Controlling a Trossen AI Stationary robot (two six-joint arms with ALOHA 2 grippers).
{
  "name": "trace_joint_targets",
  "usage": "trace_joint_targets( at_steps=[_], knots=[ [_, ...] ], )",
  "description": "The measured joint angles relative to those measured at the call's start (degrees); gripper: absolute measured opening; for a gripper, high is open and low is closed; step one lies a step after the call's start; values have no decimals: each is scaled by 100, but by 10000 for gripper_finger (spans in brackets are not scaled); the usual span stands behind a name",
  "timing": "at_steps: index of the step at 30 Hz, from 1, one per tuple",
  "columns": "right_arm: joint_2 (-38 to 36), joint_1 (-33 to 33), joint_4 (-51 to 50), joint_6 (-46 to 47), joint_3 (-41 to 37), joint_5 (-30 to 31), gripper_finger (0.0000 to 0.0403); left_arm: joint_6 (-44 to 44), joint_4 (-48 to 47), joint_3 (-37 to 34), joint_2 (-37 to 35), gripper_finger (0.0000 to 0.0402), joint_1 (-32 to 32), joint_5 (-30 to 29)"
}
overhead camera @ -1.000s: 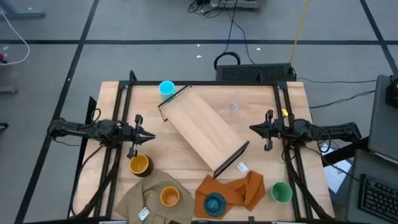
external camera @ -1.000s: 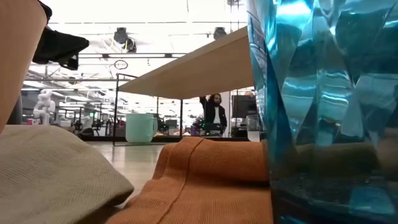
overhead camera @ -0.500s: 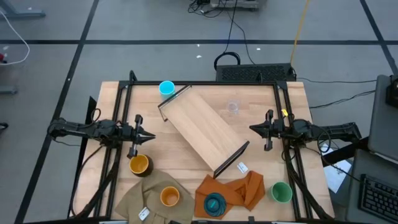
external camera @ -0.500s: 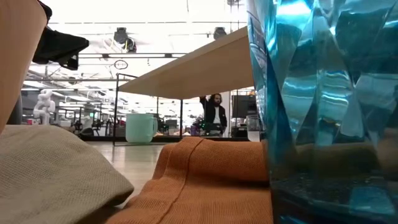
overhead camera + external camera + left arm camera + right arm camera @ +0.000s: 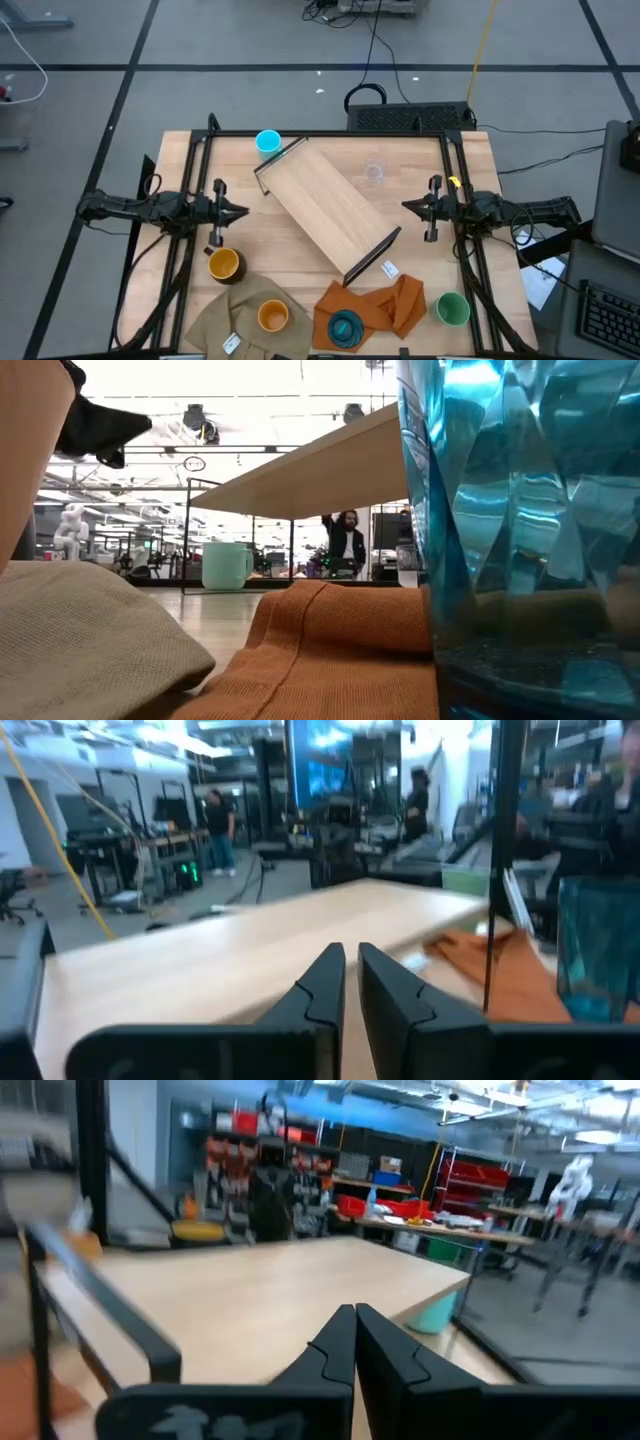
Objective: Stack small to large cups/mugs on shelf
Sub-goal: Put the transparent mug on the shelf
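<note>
The light-wood shelf point(image 5: 330, 212) stands slantwise at the table's middle on its black wire brackets. A light-blue mug point(image 5: 268, 142) and a clear tumbler point(image 5: 375, 172) stand at the far side. At the near side, a dark mug with yellow inside point(image 5: 224, 264) stands on the table, an orange cup point(image 5: 273, 316) on a tan cloth, a ribbed teal cup point(image 5: 346, 328) on an orange cloth, and a green cup point(image 5: 453, 308) near the right corner. My left gripper point(image 5: 243, 211) is shut left of the shelf. My right gripper point(image 5: 405, 206) is shut right of it. Both hover level and hold nothing.
The tan cloth point(image 5: 235, 320) and the orange cloth point(image 5: 385, 305) lie along the near edge. A black frame point(image 5: 330, 135) runs around the work area, with both arms mounted on its side rails. A small white tag point(image 5: 389, 268) lies by the shelf's near bracket.
My left gripper has swung its tip a little toward the table's far edge and now points straight at the shelf; in the low view its dark tip sits slightly higher. The cups, the shelf and the cloths have not moved.
</note>
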Motion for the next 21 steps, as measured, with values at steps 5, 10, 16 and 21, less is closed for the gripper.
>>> trace_joint_targets(
  at_steps=[5,10,16,21],
  knots=[
    [0,0,483,2073,0,-3,0,-530,521,0,0,33,0,33],
    [1,-4,1129,2630,0,6,0,-1291,1076,0,-2,33,0,28],
    [0,3,1591,2716,0,-15,0,-1811,1518,0,-2,33,0,-229],
    [0,2,1784,2765,0,-8,0,-2551,1403,0,4,33,0,-266]
  ],
)
